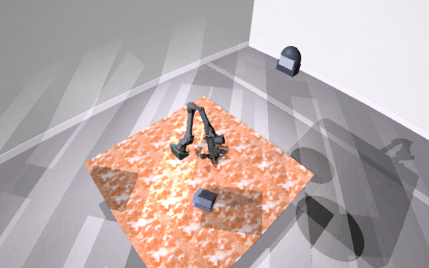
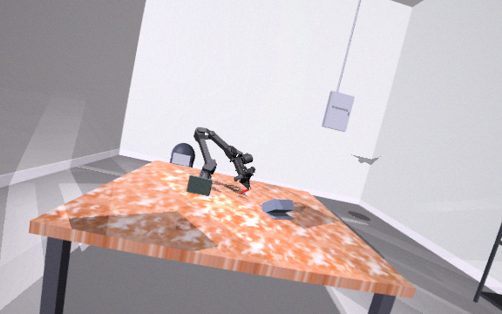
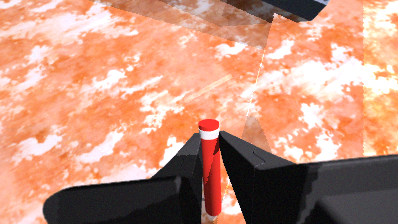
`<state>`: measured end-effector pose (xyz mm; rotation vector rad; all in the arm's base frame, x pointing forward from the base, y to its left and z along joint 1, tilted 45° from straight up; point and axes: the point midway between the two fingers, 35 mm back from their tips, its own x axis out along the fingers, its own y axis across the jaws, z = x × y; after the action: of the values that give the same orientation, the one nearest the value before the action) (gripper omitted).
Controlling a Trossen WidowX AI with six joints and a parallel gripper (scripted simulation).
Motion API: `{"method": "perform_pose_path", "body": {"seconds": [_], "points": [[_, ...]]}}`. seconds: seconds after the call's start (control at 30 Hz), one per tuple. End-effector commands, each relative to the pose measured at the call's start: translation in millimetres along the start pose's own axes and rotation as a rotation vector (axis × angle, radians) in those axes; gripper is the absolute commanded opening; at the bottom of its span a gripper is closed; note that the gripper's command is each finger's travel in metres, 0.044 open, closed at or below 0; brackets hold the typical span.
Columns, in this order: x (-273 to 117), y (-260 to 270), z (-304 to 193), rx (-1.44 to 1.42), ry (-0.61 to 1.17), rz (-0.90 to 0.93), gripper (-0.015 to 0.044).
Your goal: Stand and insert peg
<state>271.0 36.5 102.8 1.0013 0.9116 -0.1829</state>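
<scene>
1. Top view: my claw works nearer the worktop's far corner, by my base, than its near edges; the panel block waits further in from there.
2. Exterior view: I hold the peg slanted, low over the top, likely to tip it upright.
3. Wrist view: I'm clamped on it near the white band, probably leaving its plain end free for standing.

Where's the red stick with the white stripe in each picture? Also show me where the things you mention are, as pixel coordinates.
Top: the red peg (image 1: 214, 164) (image 2: 244, 191) (image 3: 212, 175) is a tiny red bit near the middle, at the tip of the tool (image 1: 214, 164) (image 2: 247, 189) (image 3: 210, 137).
Exterior: a small slanted red line just below the tool, near the middle.
Wrist: big, low and near the middle, between the dark fingers.
Shared landmark: the orange-and-white table top (image 1: 170, 231) (image 2: 234, 235) (image 3: 75, 75).
</scene>
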Motion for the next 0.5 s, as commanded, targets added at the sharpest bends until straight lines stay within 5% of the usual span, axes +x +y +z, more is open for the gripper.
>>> {"method": "perform_pose_path", "body": {"seconds": [0.0,0.47], "points": [[-2.1,-1.8,-2.0,0.003,-0.034,-0.001,0.0049],[-10.2,-1.6,-7.3,0.004,-0.155,-0.001,0.0049]]}}
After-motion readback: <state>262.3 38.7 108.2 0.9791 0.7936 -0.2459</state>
